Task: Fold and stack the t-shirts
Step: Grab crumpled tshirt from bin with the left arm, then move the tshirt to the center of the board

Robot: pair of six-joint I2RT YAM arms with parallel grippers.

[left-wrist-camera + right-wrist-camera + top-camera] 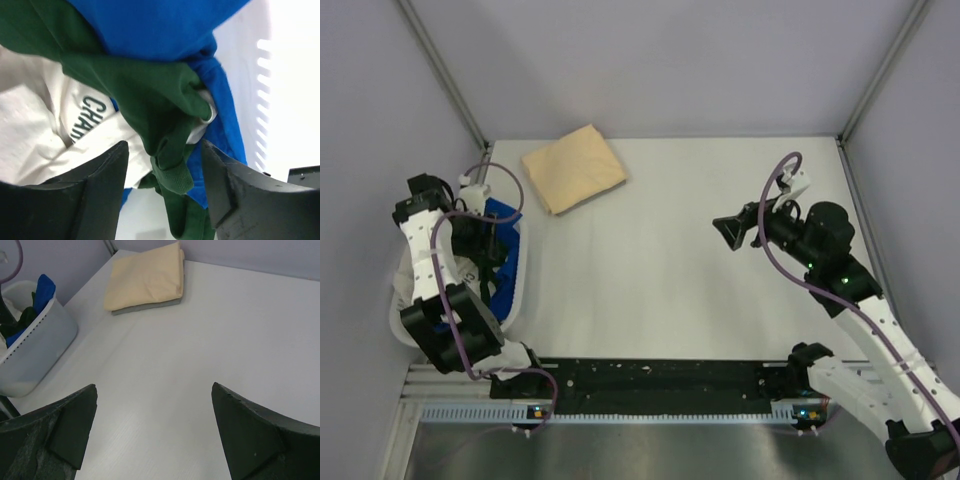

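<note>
My left tool is down in the white basket at the left edge of the worktop. Its two fingers stand wide apart and are not clamped on anything. On the left wrist view a bunched green sleeve lies in the gap between them, its cuff hanging low between the finger ends. I cannot tell whether either finger touches the cloth. That sleeve belongs to a green shirt, and the white shirt lies crumpled to the left with part of its dark lettering showing. A blue shirt lies over and behind the sleeve, against the slotted basket wall on the right.

My right tool hangs above the bare worktop on the right side, well apart from the basket. Its fingers are spread wide with nothing between them, and it points left toward the middle of the worktop.

The tan shirt lies folded into a neat rectangle at the far left corner of the worktop, just beyond the basket and turned at a slight angle to the edges. From the right wrist, blue and green cloth pokes above the basket rim.
</note>
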